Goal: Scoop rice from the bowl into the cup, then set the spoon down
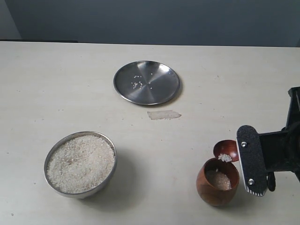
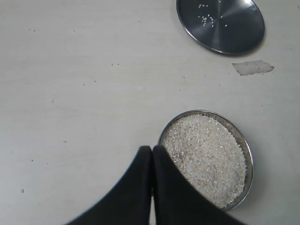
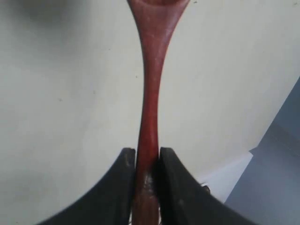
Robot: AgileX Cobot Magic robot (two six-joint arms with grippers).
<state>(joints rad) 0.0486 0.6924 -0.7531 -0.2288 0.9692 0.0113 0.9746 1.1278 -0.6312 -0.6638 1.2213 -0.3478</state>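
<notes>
While our right gripper (image 3: 147, 157) clamps one spoon (image 3: 151, 93) over one cup (image 1: 217, 190): one bowl (image 1: 46, 165), one plate (image 1: 161, 79); left gripper (image 2: 152, 154) clenched, empty.

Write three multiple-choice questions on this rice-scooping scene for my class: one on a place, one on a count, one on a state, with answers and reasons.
1. The head of the spoon is:
A. at the rim of the cup
B. deep inside the cup
C. far from the cup

2. How many steel vessels stand on the table?
A. one
B. two
C. three

3. The right tool is:
A. open and empty
B. shut on the spoon handle
C. shut on nothing

Answers:
1 A: the head, carrying a little rice, sits at the rim.
2 B: only a bowl and a plate are steel.
3 B: its jaws press the handle from both sides.
</notes>
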